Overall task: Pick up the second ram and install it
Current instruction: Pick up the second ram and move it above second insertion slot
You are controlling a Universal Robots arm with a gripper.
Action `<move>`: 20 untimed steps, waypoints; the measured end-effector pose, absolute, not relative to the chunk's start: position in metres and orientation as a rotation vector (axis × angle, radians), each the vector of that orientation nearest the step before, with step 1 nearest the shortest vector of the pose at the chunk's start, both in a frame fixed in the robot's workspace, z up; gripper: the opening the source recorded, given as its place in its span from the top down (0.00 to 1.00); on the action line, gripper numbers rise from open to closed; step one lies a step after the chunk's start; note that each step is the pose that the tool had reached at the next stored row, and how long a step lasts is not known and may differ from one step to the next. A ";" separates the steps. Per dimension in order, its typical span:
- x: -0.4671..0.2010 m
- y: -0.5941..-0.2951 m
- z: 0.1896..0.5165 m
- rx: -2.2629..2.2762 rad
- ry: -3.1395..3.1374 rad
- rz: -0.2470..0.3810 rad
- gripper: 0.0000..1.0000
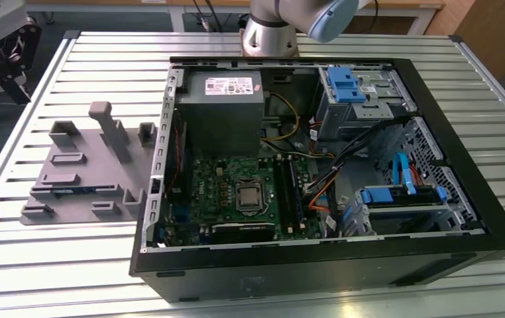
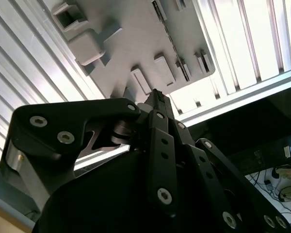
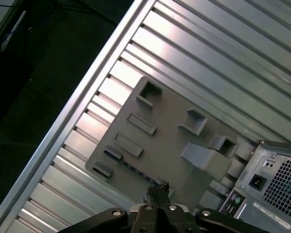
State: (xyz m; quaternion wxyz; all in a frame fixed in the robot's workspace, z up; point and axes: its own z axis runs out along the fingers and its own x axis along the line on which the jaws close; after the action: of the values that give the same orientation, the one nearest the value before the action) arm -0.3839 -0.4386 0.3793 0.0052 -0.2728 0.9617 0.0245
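Note:
The second ram is a thin blue-green strip lying in a slot near the front edge of the grey fixture, at the exterior view's left. In both wrist views it shows as a dark narrow strip on the fixture plate. My gripper hangs high above the fixture, well apart from the ram, with its black fingers shut together on nothing. In the exterior view the gripper sits up beyond the table's left edge. The motherboard lies in the open computer case.
The black computer case takes up the middle and right of the slatted metal table. The fixture has an upright post and several raised blocks. The arm's base stands behind the case. The table's edge runs beside the fixture.

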 end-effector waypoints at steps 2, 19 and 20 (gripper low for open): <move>-0.384 -0.439 0.379 -0.869 3.007 0.077 0.89; -0.384 -0.439 0.379 -1.019 2.963 0.078 0.89; -0.384 -0.439 0.379 -1.035 2.957 0.078 0.89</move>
State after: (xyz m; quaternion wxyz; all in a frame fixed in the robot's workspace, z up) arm -0.3841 -0.4387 0.3793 0.0037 -0.3303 0.9435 0.0248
